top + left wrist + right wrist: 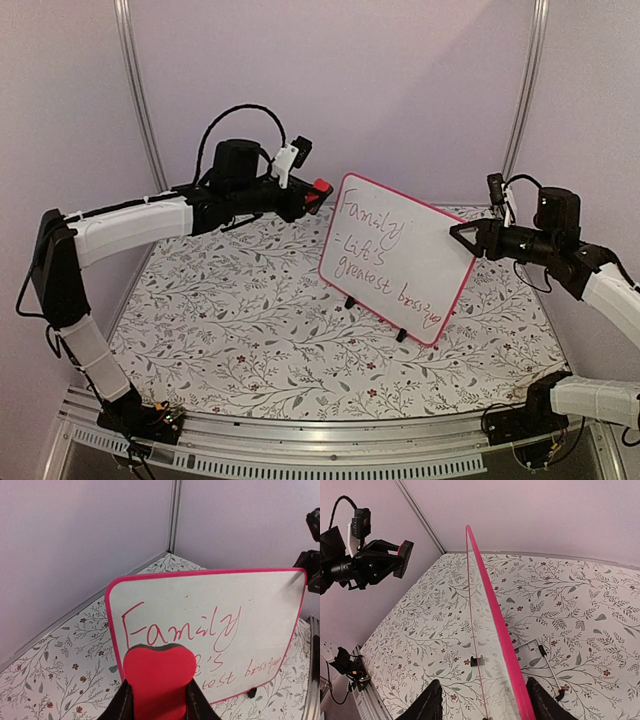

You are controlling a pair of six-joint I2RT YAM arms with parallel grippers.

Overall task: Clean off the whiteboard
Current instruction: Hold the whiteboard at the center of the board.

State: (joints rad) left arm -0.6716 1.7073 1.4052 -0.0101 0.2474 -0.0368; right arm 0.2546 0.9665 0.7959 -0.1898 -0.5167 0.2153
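Whiteboard (pixel 400 255) upright mid-frame, long axis upper-left to lower-right, writing facing left gripper (pixel 159 702) clamped on red eraser (pixel 159 670); right gripper (pixel 482 705) apart, straddling its edge.

pink-framed whiteboard (pixel 400 255) stands upright, covered in red handwriting (pixel 372 228).

A bench (pixel 330 432) carried a floral-patterned covering (pixel 240 330). Pale lilac walls (pixel 400 70) rose behind the bench, with metal posts (pixel 137 90) at its far corners. A red eraser block (pixel 319 191) was raised above the bench's far side.
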